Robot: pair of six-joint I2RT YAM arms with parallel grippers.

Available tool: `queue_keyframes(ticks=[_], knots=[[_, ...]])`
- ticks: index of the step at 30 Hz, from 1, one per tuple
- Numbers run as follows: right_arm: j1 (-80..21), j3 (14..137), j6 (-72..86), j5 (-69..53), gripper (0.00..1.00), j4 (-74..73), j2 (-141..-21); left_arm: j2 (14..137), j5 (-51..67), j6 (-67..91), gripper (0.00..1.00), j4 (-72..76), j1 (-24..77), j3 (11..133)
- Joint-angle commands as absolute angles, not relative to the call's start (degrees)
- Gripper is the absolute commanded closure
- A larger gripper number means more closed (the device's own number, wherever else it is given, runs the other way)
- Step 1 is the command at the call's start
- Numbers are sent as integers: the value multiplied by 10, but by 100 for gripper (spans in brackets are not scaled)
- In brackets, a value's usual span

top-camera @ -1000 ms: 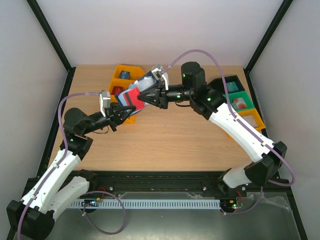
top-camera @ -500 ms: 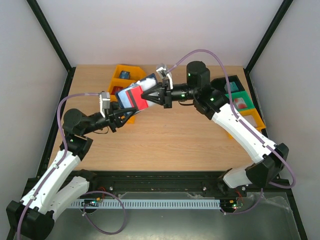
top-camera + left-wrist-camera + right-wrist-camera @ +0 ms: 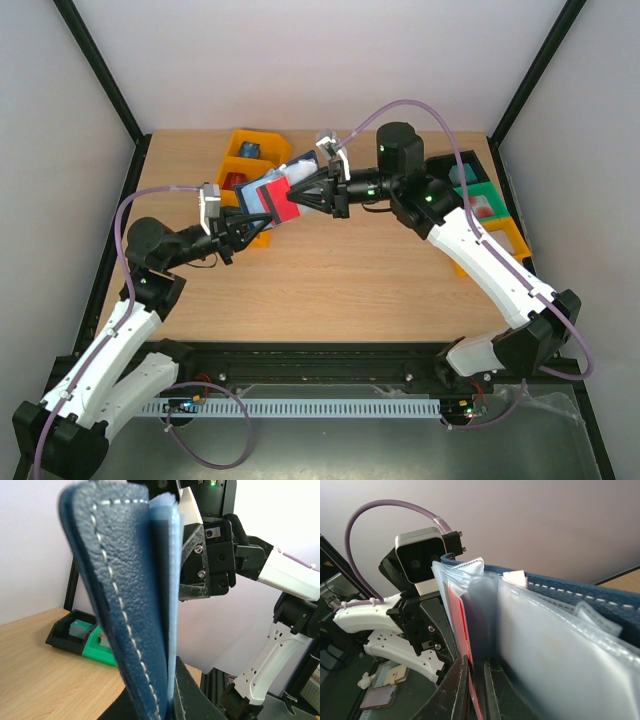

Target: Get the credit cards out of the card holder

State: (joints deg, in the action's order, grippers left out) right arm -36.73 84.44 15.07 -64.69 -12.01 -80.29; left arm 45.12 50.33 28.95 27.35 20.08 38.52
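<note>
**Operator:** Where does the card holder sit?

**Inspector:** Your card holder (image 3: 120, 595) is off the table (image 3: 350, 290), held in the air between the two arms. In the top view it overlaps the near end of the yellow bin (image 3: 243, 148). It stands on edge and slightly open, with the navy leather outward and the lighter blue lining and clear sleeves (image 3: 540, 645) inward.

**Operator:** And the left gripper?

**Inspector:** Your left gripper (image 3: 250, 216) is clamped on the holder's edge nearest that arm. In its wrist view the stitched leather rises straight up from between the fingers (image 3: 194, 702).

**Operator:** The right one?

**Inspector:** Your right gripper (image 3: 305, 193) meets the holder from the opposite side, facing the left one. Its fingers (image 3: 451, 692) are drawn nearly together on a red credit card (image 3: 283, 204) at the holder's open edge. In the right wrist view the red edge runs down into the narrow gap between the fingers, just beside a clear sleeve. I cannot tell whether the jaws pinch the card alone or the card and sleeve film together, because the view is very close and the plastic is cloudy.

**Operator:** How does the card lie relative to the holder?

**Inspector:** It is partly among the sleeves. The end toward the right arm is at your right fingertips, and the rest lies against the blue lining.
</note>
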Motion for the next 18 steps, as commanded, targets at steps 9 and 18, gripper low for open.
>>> queue_keyframes(ticks=[9,18], knots=[[-354,840,140,-608,84,-147,-791,443,509,276,98,294,202,387],[-354,829,126,-593,81,-149,-787,445,518,267,98,286,203,391]])
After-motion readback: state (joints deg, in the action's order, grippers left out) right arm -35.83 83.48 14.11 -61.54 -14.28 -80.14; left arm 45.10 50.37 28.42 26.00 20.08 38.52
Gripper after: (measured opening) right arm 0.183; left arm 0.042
